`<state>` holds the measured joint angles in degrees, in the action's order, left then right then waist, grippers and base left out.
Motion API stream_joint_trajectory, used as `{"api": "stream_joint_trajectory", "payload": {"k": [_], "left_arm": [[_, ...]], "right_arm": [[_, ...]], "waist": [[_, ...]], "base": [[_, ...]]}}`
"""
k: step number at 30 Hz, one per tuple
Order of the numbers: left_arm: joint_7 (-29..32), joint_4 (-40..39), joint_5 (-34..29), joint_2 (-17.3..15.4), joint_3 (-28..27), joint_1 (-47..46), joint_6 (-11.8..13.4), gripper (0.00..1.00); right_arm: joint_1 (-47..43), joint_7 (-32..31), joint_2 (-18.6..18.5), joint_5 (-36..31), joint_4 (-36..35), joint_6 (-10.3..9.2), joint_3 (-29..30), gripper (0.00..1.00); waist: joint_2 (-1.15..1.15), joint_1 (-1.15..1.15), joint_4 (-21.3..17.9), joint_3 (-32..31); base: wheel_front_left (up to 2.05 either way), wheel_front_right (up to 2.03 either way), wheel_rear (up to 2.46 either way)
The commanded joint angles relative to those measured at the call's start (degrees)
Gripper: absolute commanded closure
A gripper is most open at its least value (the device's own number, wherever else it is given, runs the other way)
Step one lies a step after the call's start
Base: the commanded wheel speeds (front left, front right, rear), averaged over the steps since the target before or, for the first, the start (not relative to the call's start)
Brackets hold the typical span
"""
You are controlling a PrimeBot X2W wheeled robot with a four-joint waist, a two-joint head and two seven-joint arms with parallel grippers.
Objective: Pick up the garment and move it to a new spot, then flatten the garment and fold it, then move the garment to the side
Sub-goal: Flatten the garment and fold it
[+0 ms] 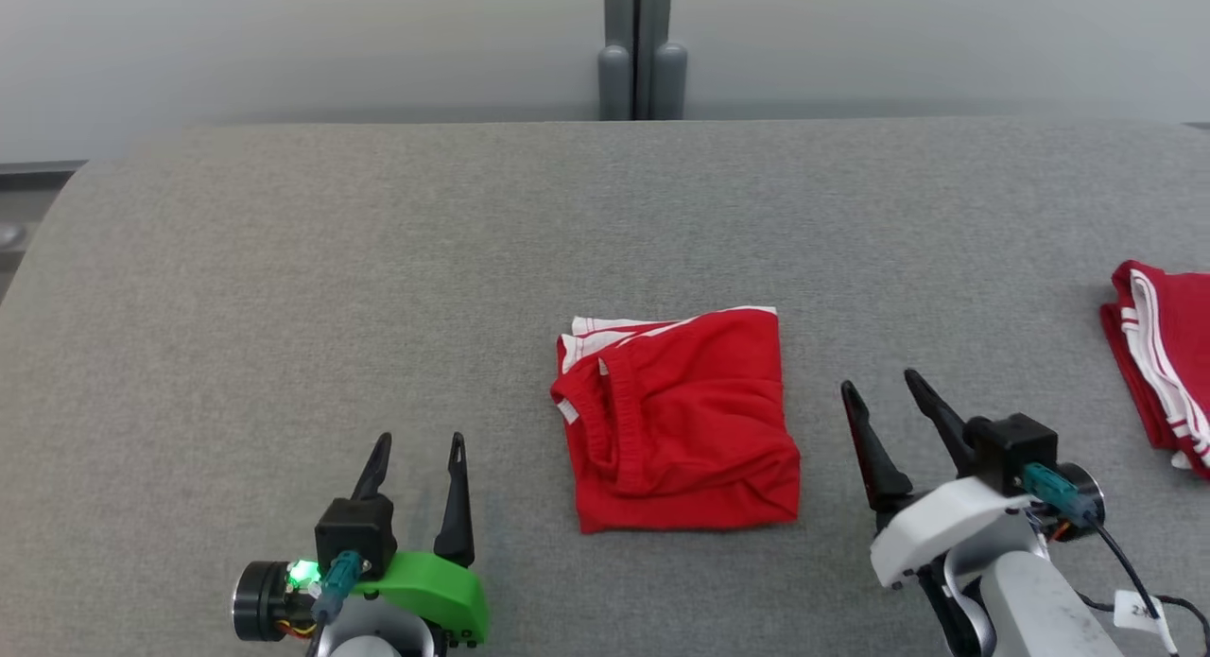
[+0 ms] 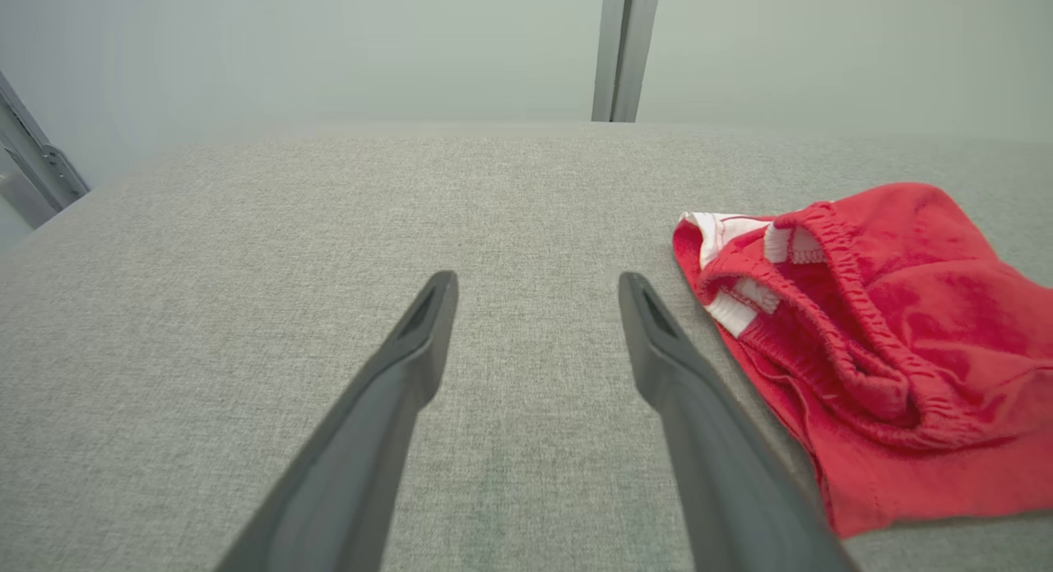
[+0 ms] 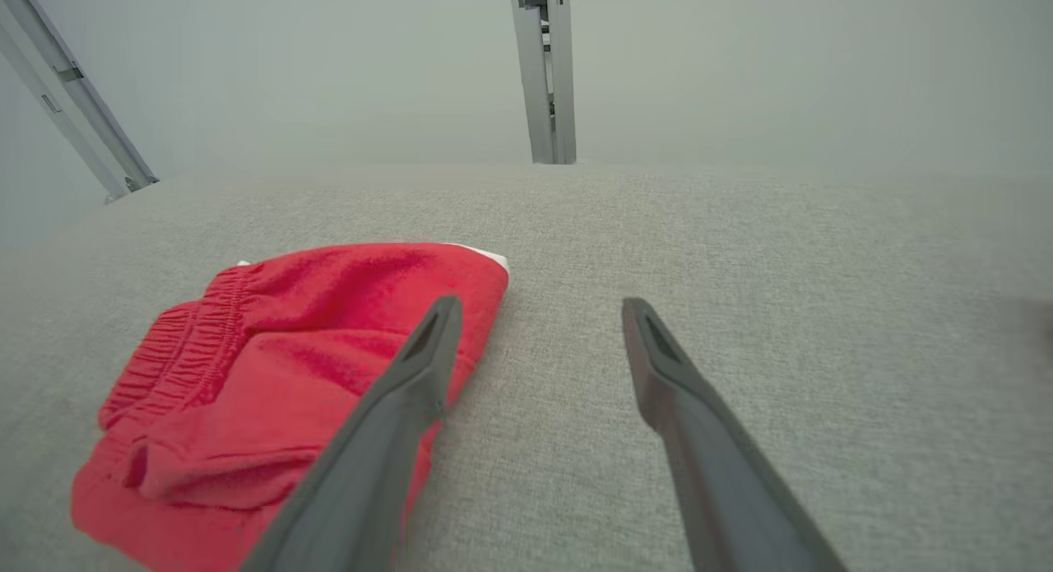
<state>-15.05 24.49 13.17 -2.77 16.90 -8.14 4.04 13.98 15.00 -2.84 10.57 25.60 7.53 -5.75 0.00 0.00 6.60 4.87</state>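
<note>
Two grippers sat low over the tabletop (image 1: 284,260), one on each side of the red garment (image 1: 676,421). The left gripper (image 1: 421,440) had its two dark fingers spread wide, with nothing between them but grey cloth. It waited near the front edge, off to the left of the garment and not touching it. The right gripper (image 1: 877,381) had its fingers spread wide too, and it held nothing. It stood just beside the right side of the garment, with a small strip of bare tabletop between them in the head view.

In the right wrist view, one finger of the right gripper (image 3: 540,302) crossed in front of the red cloth (image 3: 288,350), but I could not tell if it touched.

The garment lay about midway between the left and right edges. It was folded into a small, thick square, with its stretchy waistband and white stripes showing on the left side (image 2: 888,325). So the folding looked done, and the open fingers fit that, since a folded pile stays neat when nothing pulls on it.

Another folded red garment (image 1: 1167,354) lay at the right edge. That was likely the place for finished ones, so the last job was probably to carry this one to the side.
</note>
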Motion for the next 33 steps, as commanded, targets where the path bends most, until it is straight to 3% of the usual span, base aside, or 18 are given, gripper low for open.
{"api": "stream_joint_trajectory", "payload": {"k": [1, 5, 13, 27, 33], "left_arm": [[-0.13, -0.54, -1.29, -0.27, -0.49, 1.46, -0.67, 0.0], [-0.13, -1.8, -3.13, -0.32, -2.33, 3.13, -1.82, 0.0], [-0.13, -3.56, -4.34, -0.29, -4.77, 7.63, -1.48, 0.0], [-0.13, -4.56, -3.94, -0.28, -5.35, 10.03, -1.54, 0.0], [-0.13, -4.46, -3.14, -0.28, -4.65, 9.48, -1.3, 0.0]], "right_arm": [[-1.51, 0.21, -0.19, -0.77, -0.87, -0.1, 1.04, 0.0], [-4.16, 0.22, -0.24, -1.61, -2.44, -0.1, 3.4, 0.0], [-8.42, 0.22, -0.21, -1.62, -2.25, -0.1, 4.76, 0.0], [-10.47, 0.23, -0.2, -0.37, -1.91, -0.1, 4.57, 0.0], [-9.77, 0.23, -0.18, -0.37, -1.71, -0.1, 1.94, 0.0]], "waist": [[0.0, 0.0, -2.59, -0.69], [0.0, 0.0, -4.92, -1.19], [0.0, 0.0, -6.81, -3.25], [0.0, 0.0, -6.19, -4.42], [0.0, 0.0, -5.41, -3.98]], "base": [[0.0, 0.0, 0.0], [0.0, 0.0, 0.0], [0.0, 0.0, 0.0], [0.0, 0.0, 0.0], [0.0, 0.0, 0.0]]}}
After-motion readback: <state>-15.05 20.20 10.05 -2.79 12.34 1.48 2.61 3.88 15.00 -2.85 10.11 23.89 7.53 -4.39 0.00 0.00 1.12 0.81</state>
